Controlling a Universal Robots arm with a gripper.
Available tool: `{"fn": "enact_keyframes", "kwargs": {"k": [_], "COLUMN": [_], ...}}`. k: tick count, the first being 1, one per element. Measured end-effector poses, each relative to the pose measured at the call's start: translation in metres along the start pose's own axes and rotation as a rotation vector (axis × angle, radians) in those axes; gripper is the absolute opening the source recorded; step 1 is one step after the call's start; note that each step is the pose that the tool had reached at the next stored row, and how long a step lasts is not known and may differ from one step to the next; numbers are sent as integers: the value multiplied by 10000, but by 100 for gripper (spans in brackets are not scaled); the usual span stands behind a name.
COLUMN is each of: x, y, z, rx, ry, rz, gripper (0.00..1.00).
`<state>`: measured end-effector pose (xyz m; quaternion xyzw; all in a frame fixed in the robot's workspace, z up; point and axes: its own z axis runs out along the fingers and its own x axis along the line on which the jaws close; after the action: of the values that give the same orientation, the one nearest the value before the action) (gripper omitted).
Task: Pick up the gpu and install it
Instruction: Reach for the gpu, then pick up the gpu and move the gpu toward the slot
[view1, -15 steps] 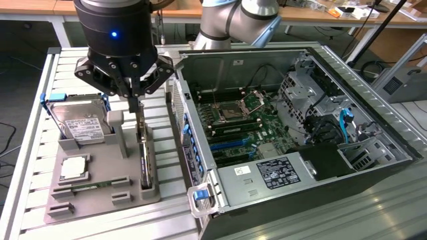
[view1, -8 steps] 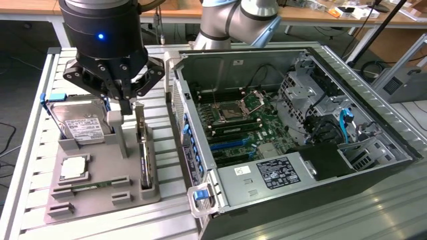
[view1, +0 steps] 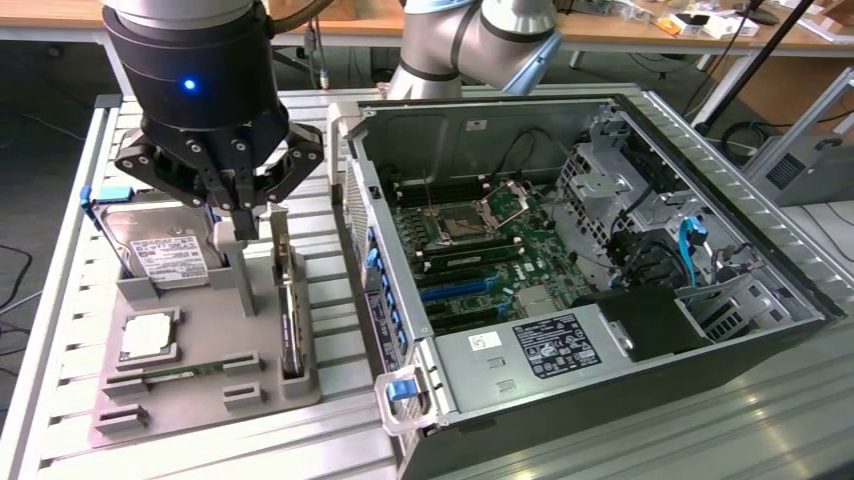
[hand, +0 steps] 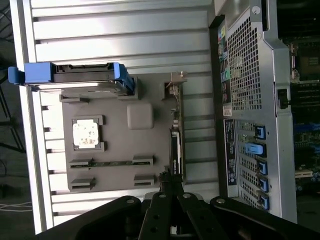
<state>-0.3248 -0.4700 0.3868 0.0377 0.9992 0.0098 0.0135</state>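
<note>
One robot arm shows in the exterior view. Its black gripper (view1: 236, 212) hangs over a gray tray (view1: 200, 395). The two fingers (view1: 227, 195) are pressed together. They point down at the tray. The gpu (view1: 286, 300) stands on its thin edge in the tray. It runs along the side of the tray that is nearest the open computer case (view1: 534, 360). The gripper is near one end of the gpu, a little more toward the middle of the tray. I cannot tell if it touches the gpu. A silver hard drive (view1: 167, 258) leans at the end of the tray under the gripper. A square chip (view1: 147, 337) lies flat near the middle of the tray. A thin memory stick (view1: 174, 373) lies in a slot at the other end of the tray. The tray sits on a table (view1: 67, 300) made of metal bars.

Next comes the wrist view, which looks straight down on the tray (hand: 150, 150). The gripper (hand: 170, 182) is dark and close, with its fingers shut tight. Their tips sit over one end of the gpu (hand: 176, 145). The gpu is a thin dark strip on the tray's side by the computer case (hand: 245, 75). The hard drive (hand: 75, 80), in a blue frame, sits at the far end of the tray. The chip (hand: 86, 134) and the memory stick (hand: 112, 163) lie on the tray too.
</note>
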Motion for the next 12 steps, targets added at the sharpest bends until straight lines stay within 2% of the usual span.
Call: {"fn": "enact_keyframes", "kwargs": {"k": [4,12], "x": [-1,-2], "y": [-48,-50], "z": [5,6], "rx": [1,1], "ry": [-1,-1], "rz": [1,1], "gripper": [11,11]}}
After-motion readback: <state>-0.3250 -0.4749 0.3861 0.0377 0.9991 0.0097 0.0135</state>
